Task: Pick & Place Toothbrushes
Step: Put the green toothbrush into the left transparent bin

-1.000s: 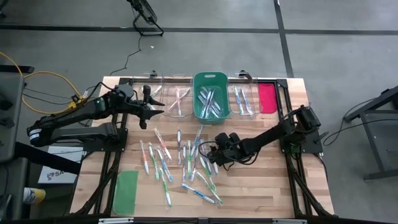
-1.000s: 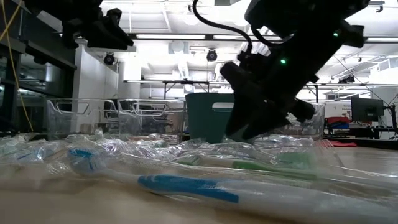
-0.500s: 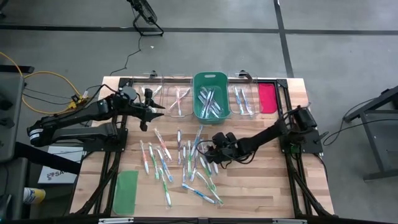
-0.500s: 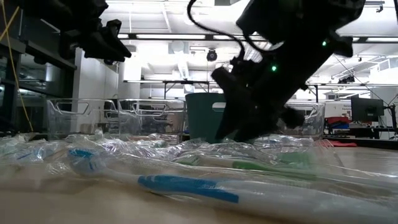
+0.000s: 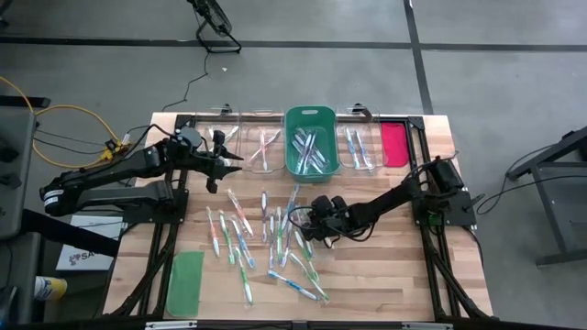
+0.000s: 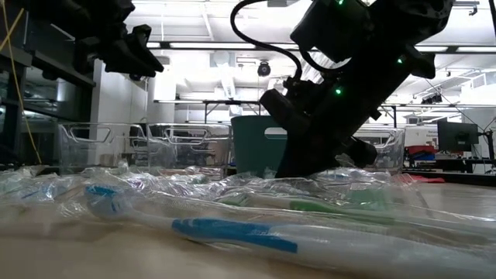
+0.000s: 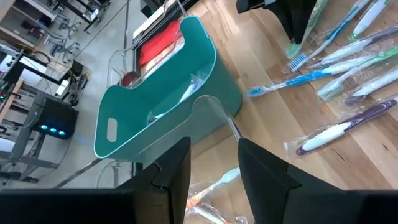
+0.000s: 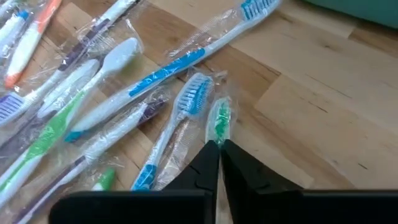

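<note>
High view shows the right gripper point(image 5: 301, 223) has slid further left into the toothbrushes point(image 5: 266, 234) scattered mid-desk, jaws now pinched on a green-bristled toothbrush point(image 8: 219, 119), while the left gripper point(image 5: 223, 158) hovers open-jawed.

Two arms work over the table point(image 5: 385, 266). Four bins line its far edge — three clear bins point(image 5: 264, 147) and one teal bin point(image 5: 311, 139). Two flat cloths lie out: a green cloth point(image 5: 186, 283) near left, a red-pink cloth point(image 5: 394, 143) far right. The loose toothbrushes point(image 5: 266, 234) — roughly twenty — overlap too much to count exactly.
</note>
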Motion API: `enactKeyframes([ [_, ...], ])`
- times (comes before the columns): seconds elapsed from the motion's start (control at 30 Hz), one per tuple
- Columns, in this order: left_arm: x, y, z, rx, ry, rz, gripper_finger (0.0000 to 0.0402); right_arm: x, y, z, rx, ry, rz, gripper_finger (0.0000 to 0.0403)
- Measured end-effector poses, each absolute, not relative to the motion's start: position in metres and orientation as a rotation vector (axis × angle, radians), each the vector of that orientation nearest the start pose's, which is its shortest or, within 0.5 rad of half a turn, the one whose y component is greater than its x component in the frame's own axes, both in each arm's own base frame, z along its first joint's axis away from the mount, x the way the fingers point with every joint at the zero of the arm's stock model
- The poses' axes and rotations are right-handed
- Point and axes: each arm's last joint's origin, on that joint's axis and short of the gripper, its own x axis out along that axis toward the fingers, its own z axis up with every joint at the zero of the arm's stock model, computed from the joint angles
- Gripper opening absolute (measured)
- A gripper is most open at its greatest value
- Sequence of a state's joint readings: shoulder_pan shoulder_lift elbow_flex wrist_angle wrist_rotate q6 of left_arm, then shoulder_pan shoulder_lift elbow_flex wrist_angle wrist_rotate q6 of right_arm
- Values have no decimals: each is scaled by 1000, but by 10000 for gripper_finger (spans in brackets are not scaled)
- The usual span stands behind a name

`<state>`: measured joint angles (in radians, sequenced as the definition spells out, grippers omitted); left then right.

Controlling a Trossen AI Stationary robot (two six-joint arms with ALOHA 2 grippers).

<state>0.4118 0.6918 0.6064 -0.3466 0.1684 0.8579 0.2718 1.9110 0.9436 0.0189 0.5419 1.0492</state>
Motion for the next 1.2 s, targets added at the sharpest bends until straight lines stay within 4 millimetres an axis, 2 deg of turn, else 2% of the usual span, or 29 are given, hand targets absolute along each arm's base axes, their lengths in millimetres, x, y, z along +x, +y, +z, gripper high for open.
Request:
enactKeyframes([
  [0.1,142,57,270,708,487,48,128,339,80,113,594,649,-662,5],
  [0.23,142,57,270,688,486,53,128,335,81,129,591,639,-648,3],
  [0.47,143,57,272,595,464,82,128,330,83,176,530,500,-573,3],
  [0.67,150,57,273,471,399,31,128,329,80,216,365,324,-525,3],
  [0.83,167,61,274,390,299,-65,128,338,74,244,235,140,-462,3],
  [1.03,196,65,270,347,208,-118,128,343,63,267,107,-31,-460,3],
  [1.2,223,57,267,348,106,-174,128,345,49,281,56,-149,-412,3],
])
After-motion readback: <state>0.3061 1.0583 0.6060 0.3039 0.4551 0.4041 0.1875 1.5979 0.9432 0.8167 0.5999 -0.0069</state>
